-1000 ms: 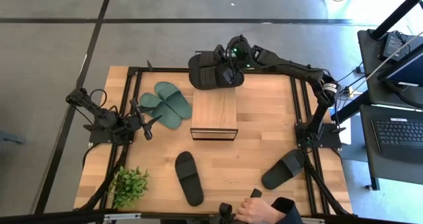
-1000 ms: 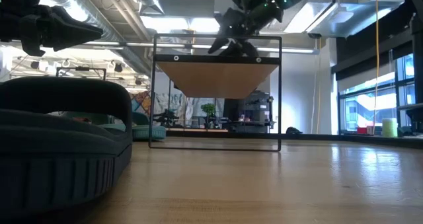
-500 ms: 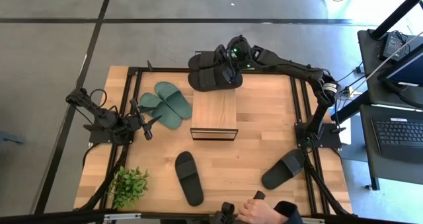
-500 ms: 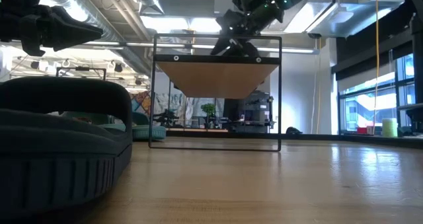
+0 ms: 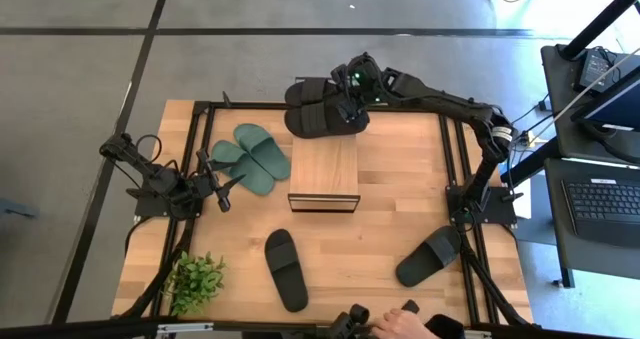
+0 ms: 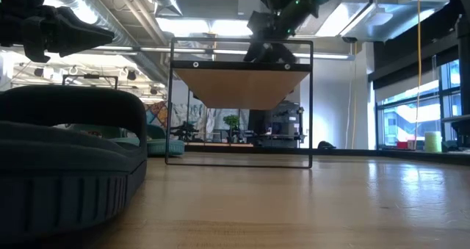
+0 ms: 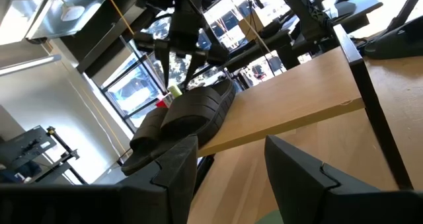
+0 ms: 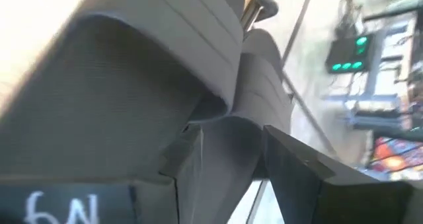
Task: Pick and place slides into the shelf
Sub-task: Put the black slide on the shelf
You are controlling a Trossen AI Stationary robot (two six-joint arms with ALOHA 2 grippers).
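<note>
Right gripper (image 5: 346,104): positioned over the far end of the shelf (image 5: 324,169), at a pair of black slides (image 5: 318,107) that sit on the shelf's far edge. The right wrist view shows its two dark fingers (image 8: 188,159) a little apart against the ribbed strap of a black slide (image 8: 145,92); whether the jaws are clamped on it cannot be told.

Left gripper (image 5: 222,187): hangs over the left side of the tabletop (image 5: 400,189), just beside the green slides, jaws parted and holding nothing. Its fingers (image 7: 168,174) appear separated in the left wrist view, which also looks across at the shelf plank (image 7: 291,112) and the black pair (image 7: 182,115) on it.

Surface: a light wooden tabletop on a black frame, over a grey floor. In the low view, the room behind shows ceiling ducts, strip lights and windows on the right.

Count of slides visible: six. Two black on the shelf; two dark green (image 5: 252,156) side by side left of the shelf; one black (image 5: 286,269) near of the shelf; one black (image 5: 428,256) at the right near corner.

Other items: one small potted plant (image 5: 194,279) at the left near corner; a person's hand (image 5: 398,325) at the near edge.
</note>
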